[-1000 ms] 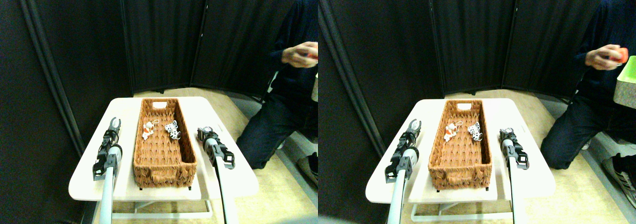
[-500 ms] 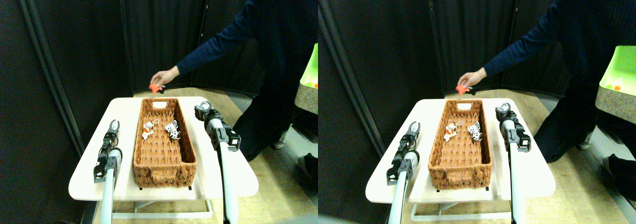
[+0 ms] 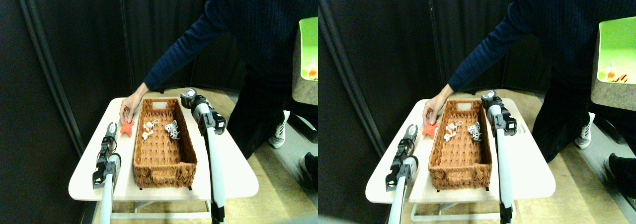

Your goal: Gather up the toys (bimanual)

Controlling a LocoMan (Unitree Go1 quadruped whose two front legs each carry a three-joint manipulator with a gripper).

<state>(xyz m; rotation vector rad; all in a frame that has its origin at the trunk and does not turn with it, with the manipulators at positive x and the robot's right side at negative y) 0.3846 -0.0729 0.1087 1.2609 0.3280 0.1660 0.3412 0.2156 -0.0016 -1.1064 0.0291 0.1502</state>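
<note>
A red toy [image 3: 127, 128] lies on the tabletop [image 3: 89, 169] just ahead of the left gripper [image 3: 112, 129], between its fingers [image 3: 110, 131] and the person's hand [image 3: 128, 108], which touches or nearly touches the toy's far side. The left fingers look slightly parted and hold nothing. The step in hand appears to be picking up this toy, and it is best not begun until the hand is clear; then a short reach forward and a little to the right, straddling the soft body low, should do.

The wicker basket [image 3: 164, 172] stands just right of the left fingers, its long wall close beside the toy, so the approach ought to stay off that rim. Inside it, beyond the fingers, lie an orange-and-white toy [image 3: 147, 129] and a white black-spotted toy [image 3: 172, 130].

The right gripper [image 3: 188, 97] is raised past the basket's far right corner, near the person's dark sleeve [image 3: 174, 60]; I cannot tell whether its fingers are open or closed.
</note>
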